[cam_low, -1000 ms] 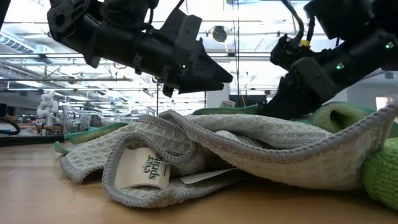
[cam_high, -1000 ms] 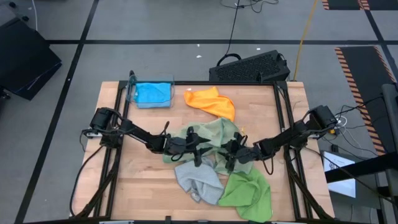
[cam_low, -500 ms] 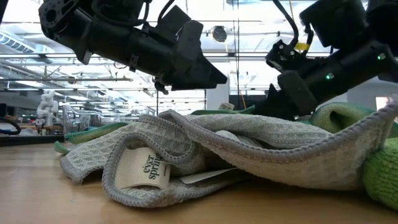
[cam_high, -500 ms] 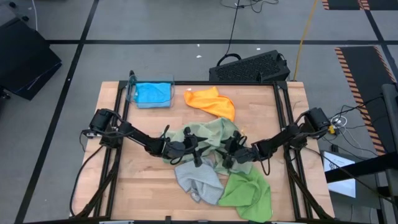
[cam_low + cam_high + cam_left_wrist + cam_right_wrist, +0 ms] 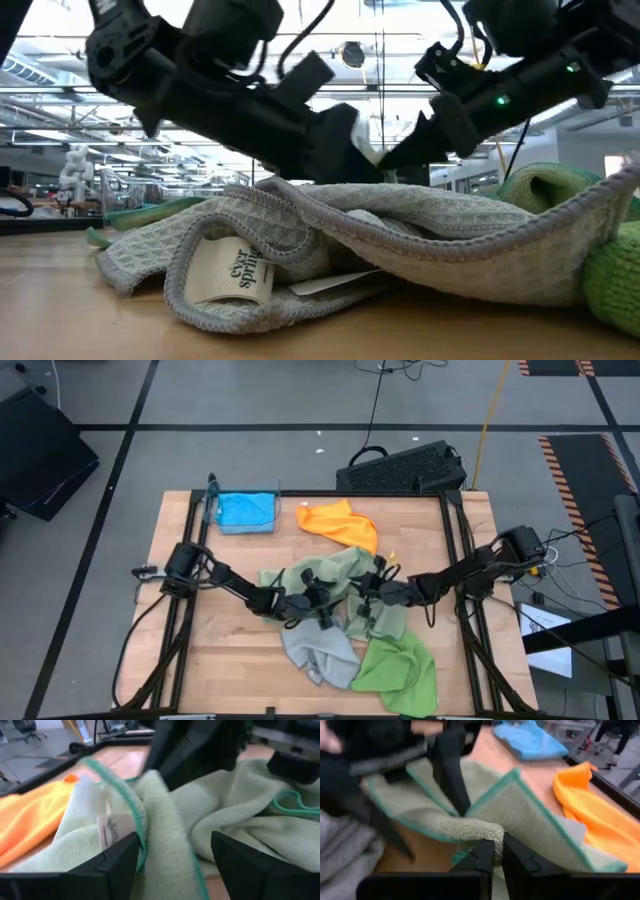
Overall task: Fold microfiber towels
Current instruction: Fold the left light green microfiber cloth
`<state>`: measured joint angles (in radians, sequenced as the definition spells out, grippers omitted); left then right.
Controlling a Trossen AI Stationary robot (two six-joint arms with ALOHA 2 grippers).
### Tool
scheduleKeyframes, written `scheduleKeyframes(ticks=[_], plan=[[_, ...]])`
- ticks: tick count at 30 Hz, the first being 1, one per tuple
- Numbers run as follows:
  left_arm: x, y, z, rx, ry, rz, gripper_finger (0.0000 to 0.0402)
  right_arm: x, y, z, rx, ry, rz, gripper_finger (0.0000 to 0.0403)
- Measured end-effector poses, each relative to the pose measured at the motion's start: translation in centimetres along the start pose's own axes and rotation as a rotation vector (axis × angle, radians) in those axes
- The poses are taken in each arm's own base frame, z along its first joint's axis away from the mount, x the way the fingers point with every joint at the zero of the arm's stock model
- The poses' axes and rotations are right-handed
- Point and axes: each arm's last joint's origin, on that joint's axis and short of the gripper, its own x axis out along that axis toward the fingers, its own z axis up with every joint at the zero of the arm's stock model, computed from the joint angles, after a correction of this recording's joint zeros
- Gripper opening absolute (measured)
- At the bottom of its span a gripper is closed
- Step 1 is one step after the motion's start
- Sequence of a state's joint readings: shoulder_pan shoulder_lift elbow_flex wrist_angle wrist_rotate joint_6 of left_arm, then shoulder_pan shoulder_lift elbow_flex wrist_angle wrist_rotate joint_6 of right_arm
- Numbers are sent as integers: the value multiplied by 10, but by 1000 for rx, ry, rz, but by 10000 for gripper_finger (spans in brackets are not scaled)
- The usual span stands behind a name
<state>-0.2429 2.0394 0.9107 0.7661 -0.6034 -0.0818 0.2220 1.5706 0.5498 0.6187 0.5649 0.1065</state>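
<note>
A pale sage green towel (image 5: 335, 575) with green trim lies crumpled at the table's middle. A light grey towel (image 5: 315, 650) and a bright green one (image 5: 400, 665) lie nearer the front edge. An orange towel (image 5: 340, 525) lies at the far middle, and a blue one (image 5: 245, 510) at the far left. My left gripper (image 5: 175, 845) is open, low over the sage towel, with a ridge of it (image 5: 165, 820) between its fingers. My right gripper (image 5: 498, 847) faces it from the right, shut on the same cloth. My left gripper's open fingers stand on either side of the sage towel's raised ridge; I cannot tell whether they touch it. My right gripper pinches a bunched fold of the sage towel (image 5: 492, 834) between its two fingers, near the trimmed edge. The fingers come from the table's right, slanting slightly down. The held part is raised, and the rest spreads onto the pile.
The blue towel sits in a clear box (image 5: 212, 500) at the far left corner. A black keyboard-like object (image 5: 405, 468) lies beyond the far edge. Black rails (image 5: 190, 590) run along both table sides. Bare wood shows at the near left (image 5: 230, 660).
My left gripper has sunk from above the pile down onto the sage towel and reached a little toward the right. My right gripper has gone toward the far edge and slightly up, drawing a fold of the sage towel with it. The grey towel has not moved.
</note>
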Motion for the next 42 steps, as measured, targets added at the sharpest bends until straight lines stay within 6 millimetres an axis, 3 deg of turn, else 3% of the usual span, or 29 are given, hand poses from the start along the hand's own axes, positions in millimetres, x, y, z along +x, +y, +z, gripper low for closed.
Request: scheduleKeyframes(ticks=[3, 5, 12, 14, 19, 26, 33, 42], plan=[[6, 0, 3, 24, 38, 53, 248, -2, -9, 6, -13, 9, 28, 26], [7, 2, 1, 37, 76, 124, 223, -6, -13, 10, -24, 22, 67, 24], [6, 4, 3, 25, 106, 81, 46, -20, -26, 15, -38, 96, 132, 29], [8, 5, 4, -1, 101, 55, 14, -24, -28, 15, -36, 124, 129, 37], [11, 11, 4, -50, 105, 51, 24, -33, -27, 10, -2, 203, 132, 92], [18, 23, 4, -78, 124, 58, 7, -42, -20, -5, 114, 329, 73, 164], [20, 26, 3, -92, 132, 63, 15, -46, -6, -7, 213, 312, 87, 171], [19, 25, 3, -108, 134, 62, 18, -19, 3, -18, 279, 257, 48, 171]])
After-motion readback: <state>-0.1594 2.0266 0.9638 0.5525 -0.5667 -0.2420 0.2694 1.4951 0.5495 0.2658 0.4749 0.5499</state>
